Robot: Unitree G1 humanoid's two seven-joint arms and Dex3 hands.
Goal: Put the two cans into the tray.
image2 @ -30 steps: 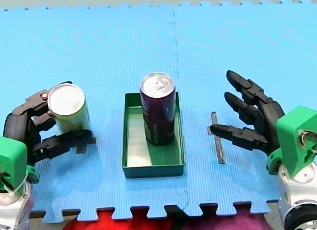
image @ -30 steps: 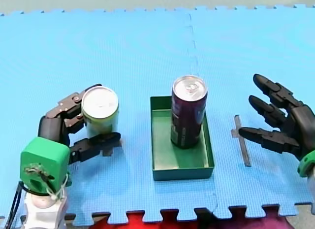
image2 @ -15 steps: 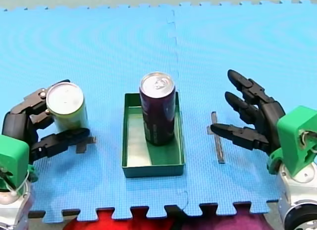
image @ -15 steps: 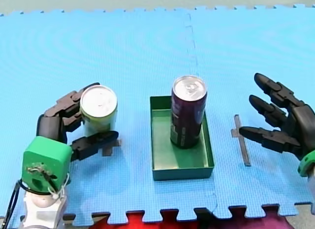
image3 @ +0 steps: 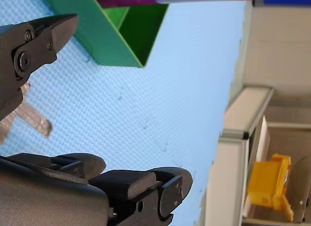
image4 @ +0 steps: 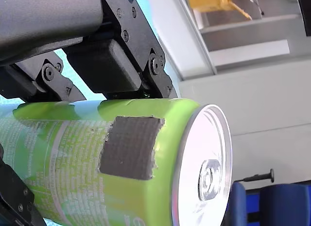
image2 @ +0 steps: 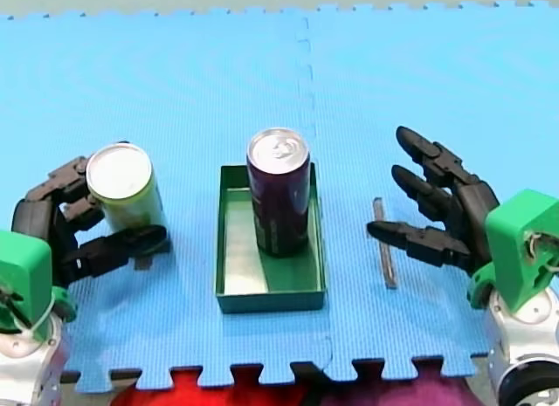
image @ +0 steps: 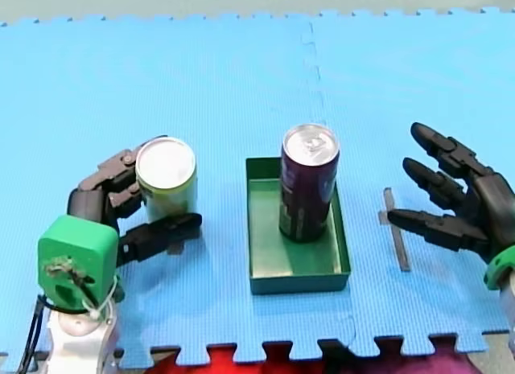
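Lime-green and upright, the green can (image: 166, 183) sits in the grasp of our left hand (image: 109, 203) on the left side of the blue foam mat (image: 201, 76), well apart from the green tray (image: 298, 281). Our fingers (image4: 112, 65) press on its far side and the thumb crosses its near side, low down. Whether its base touches the mat or hangs just off it, we cannot tell. In the second wrist view a grey square patch (image4: 129, 147) is stuck to the can's wall.

The purple can (image: 308, 189) stands upright inside the tray, at its far end (the near half of the tray floor is bare).

Our right hand (image: 459, 213) holds nothing, its fingers uncurled, to the right of the tray and just beside a grey tape strip (image: 396, 241) on the mat.
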